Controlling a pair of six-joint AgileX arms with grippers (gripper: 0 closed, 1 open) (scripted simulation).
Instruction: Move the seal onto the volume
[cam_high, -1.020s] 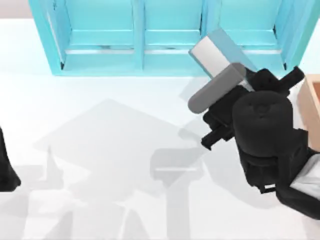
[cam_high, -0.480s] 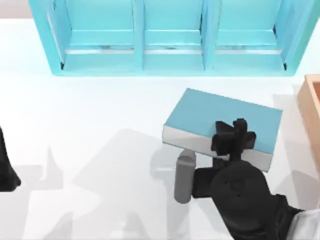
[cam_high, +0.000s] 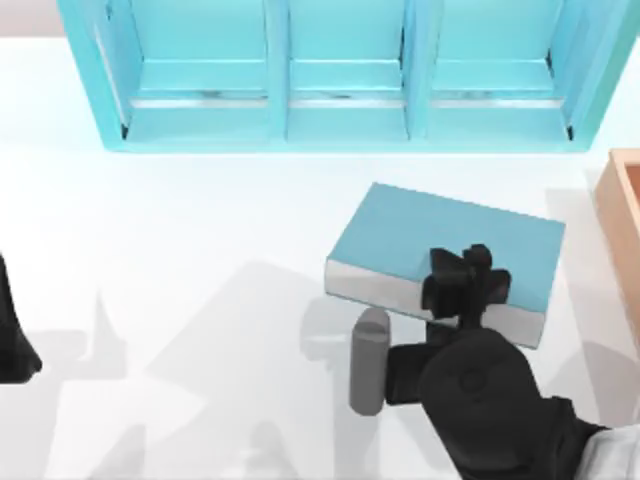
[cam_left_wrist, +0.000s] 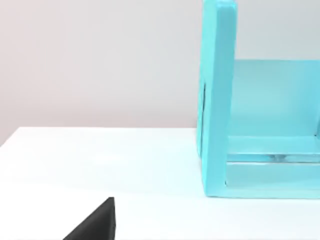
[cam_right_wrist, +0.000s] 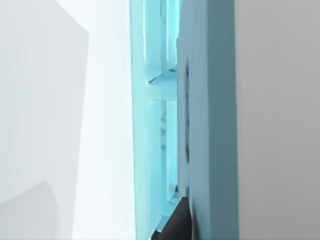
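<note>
Volume (cam_high: 440, 240) now held flat above table, right gripper (cam_high: 458, 283) at its near edge.

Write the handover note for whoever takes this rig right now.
Right tool: over the near edge of the volume.
Left arm: parked at the table's left edge.
Volume: held flat above the table, cover up, in front of the shelf unit, with the wooden box to its right.
Done: volume picked up and turned flat, not yet laid down.
Left: set the seal on the cover; it is not there yet.
</note>
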